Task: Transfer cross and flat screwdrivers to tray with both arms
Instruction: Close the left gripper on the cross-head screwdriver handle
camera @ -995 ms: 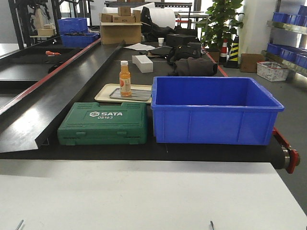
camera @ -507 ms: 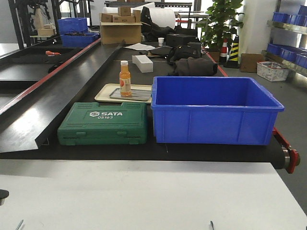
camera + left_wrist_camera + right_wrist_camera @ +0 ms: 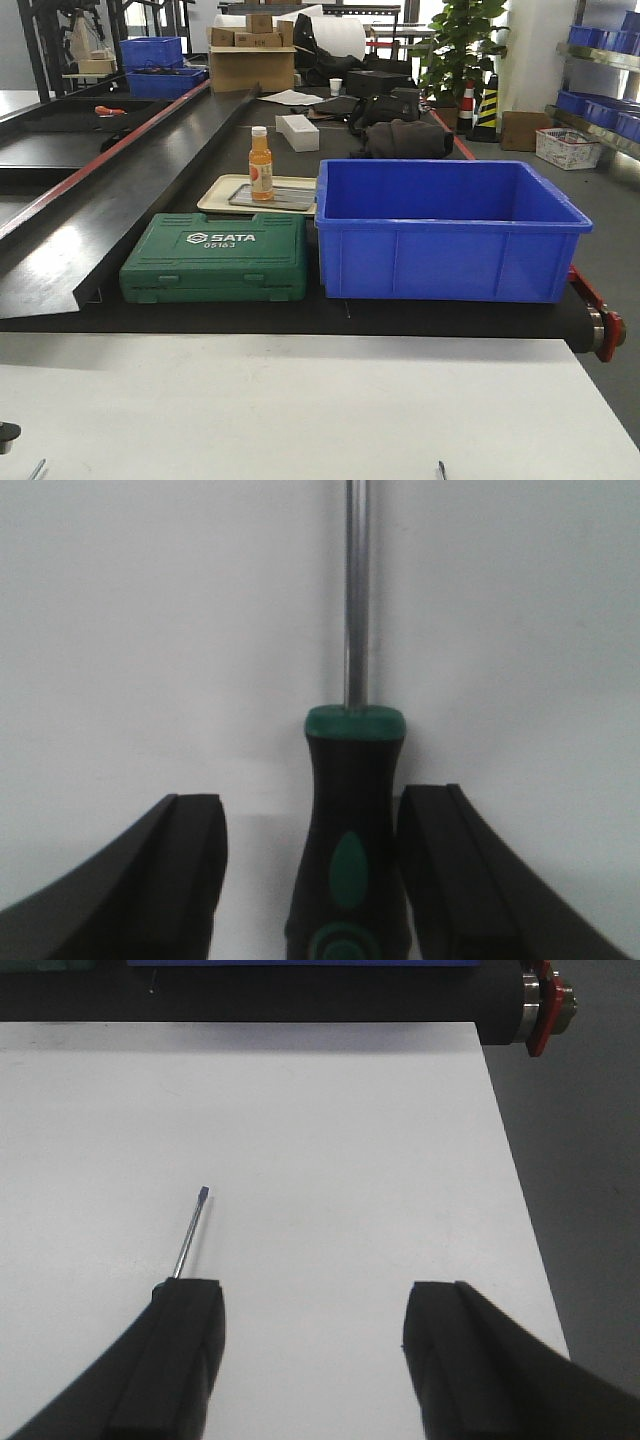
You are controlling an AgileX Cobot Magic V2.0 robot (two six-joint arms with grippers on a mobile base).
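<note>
Stretching across the foreground, the white table (image 3: 300, 400) meets a black conveyor belt (image 3: 200, 310) at 12 o'clock. On the belt, a deep blue crate (image 3: 450, 240) stands at 1 o'clock, with a green SATA tool case (image 3: 215, 260) just beside it at 11 o'clock. Behind the case lies a beige tray (image 3: 215, 195) holding the grey tray (image 3: 292, 198), and an orange bottle (image 3: 260, 165) stands upright on it.

Both screwdrivers lie on the table, well apart from the grey tray, with their shafts pointing toward 12 o'clock. The left screwdriver (image 3: 352, 830) rests between the jaws of the left gripper (image 3: 312, 798), its black-and-green handle nearer the finger at 3 o'clock. The jaws are spread and not clamped, with a clear gap on the 9 o'clock side.

The right gripper (image 3: 315, 1287) is also spread wide, with only bare table between its jaws. The right screwdriver (image 3: 190, 1235) shows just its thin shaft, running out from behind the finger at 9 o'clock; its handle is hidden.
</note>
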